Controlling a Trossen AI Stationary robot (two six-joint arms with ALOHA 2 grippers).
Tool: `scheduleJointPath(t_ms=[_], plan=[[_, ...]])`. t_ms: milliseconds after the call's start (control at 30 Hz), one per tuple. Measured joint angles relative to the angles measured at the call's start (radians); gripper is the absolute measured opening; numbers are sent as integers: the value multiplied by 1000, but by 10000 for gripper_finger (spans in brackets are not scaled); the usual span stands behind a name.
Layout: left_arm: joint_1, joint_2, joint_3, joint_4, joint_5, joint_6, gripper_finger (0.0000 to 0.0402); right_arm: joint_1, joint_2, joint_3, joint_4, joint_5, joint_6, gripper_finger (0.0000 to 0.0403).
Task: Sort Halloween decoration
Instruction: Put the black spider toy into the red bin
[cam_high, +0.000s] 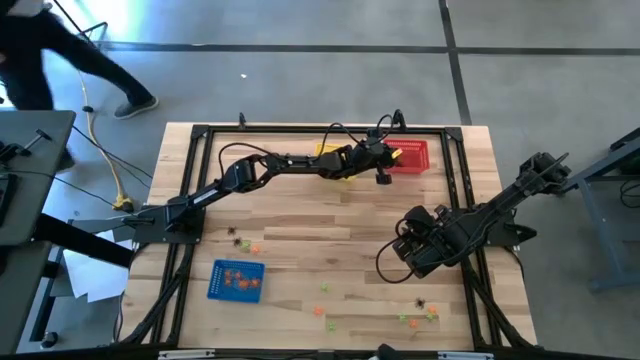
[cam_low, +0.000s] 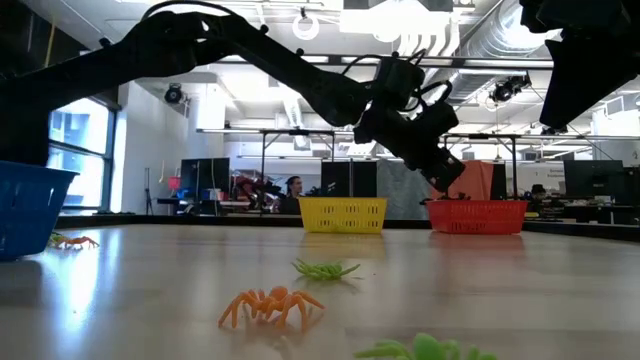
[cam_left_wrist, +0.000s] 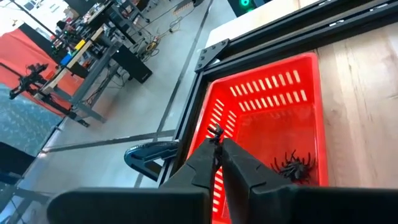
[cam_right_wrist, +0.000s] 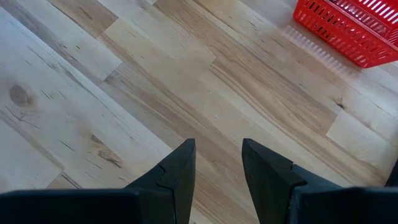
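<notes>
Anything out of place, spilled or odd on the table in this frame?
Nothing stands out. Spiders scattered loose on the table are just unsorted; the baskets sit upright, and the left gripper is shut over the red basket.

We see bare wood at the centre of the pale wooden table (cam_high: 330, 210), open for passage; at twelve o'clock the red mesh plastic basket (cam_high: 408, 156) and the yellow mesh plastic basket (cam_high: 330, 152) block the far edge, with the left gripper (cam_high: 383, 176) above the red one's rim; at seven o'clock sits the blue mesh plastic basket (cam_high: 236, 279); small orange and green plastic spiders (cam_high: 325, 310) litter six to five o'clock; the right gripper (cam_high: 402, 248) occupies four o'clock.
</notes>
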Motion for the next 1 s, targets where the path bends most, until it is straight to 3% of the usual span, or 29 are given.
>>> scheduleJointPath(t_ms=[233,733,1000], plan=[[0,0,0,4,3,-70,13,0,0,0,0,0,0,128],[0,0,0,4,3,-77,142,0,0,0,16,0,0,128],[-8,0,0,4,53,-133,178,0,0,0,21,0,0,128]])
